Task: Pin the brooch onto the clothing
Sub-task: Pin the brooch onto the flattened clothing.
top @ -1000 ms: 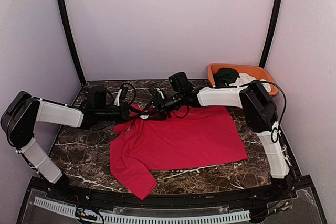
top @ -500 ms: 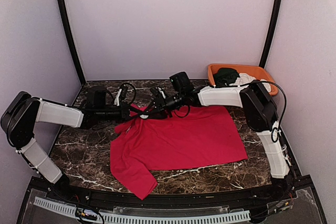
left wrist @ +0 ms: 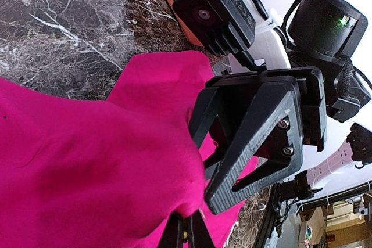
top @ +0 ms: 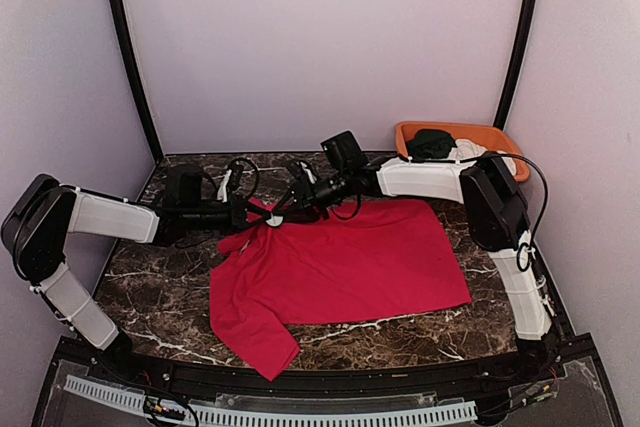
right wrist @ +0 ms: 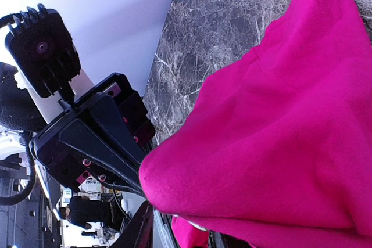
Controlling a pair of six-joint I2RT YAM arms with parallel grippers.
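An orange tray (top: 482,131) sits at the far right corner of the dark marble table (top: 160,287), holding a dark green garment (top: 432,144) with a white garment (top: 468,153) just beside it.

Dark marble desk (top: 400,332), veined in white. Spread across its middle, a red T-shirt (top: 350,267), one sleeve toward the near edge, far left end bunched up. In the far right corner, an orange tray (top: 402,139).
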